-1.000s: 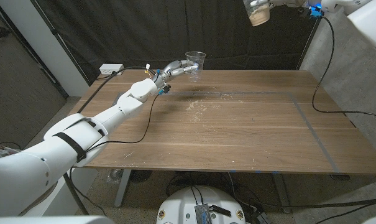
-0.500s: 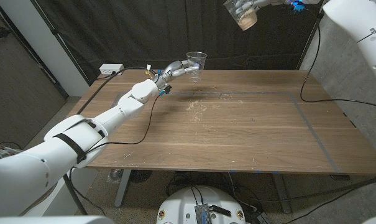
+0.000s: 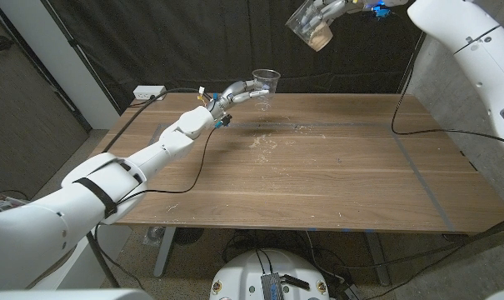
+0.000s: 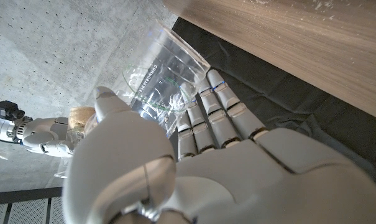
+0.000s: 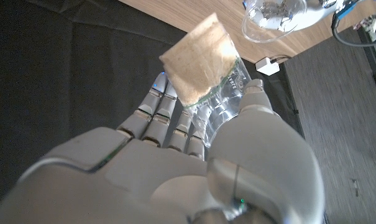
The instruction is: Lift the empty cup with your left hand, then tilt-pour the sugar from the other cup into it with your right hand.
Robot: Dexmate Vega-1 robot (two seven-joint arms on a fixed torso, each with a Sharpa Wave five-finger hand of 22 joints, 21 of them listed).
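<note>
Clear empty cup (image 3: 266, 83) gripped upright in left hand (image 3: 239, 91) fingers as receiver; right hand (image 3: 322, 12) fingers grip tilted sugar cup (image 3: 310, 29) at its 1 o'clock, above.

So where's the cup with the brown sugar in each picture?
Head view: the sugar cup is at the top, tilted, held high by the right hand.
Left wrist view: it shows small, beyond the empty cup.
Right wrist view: it is in the middle, gripped by the right hand's fingers.
Shared landmark: the empty cup, held by the left hand.
</note>
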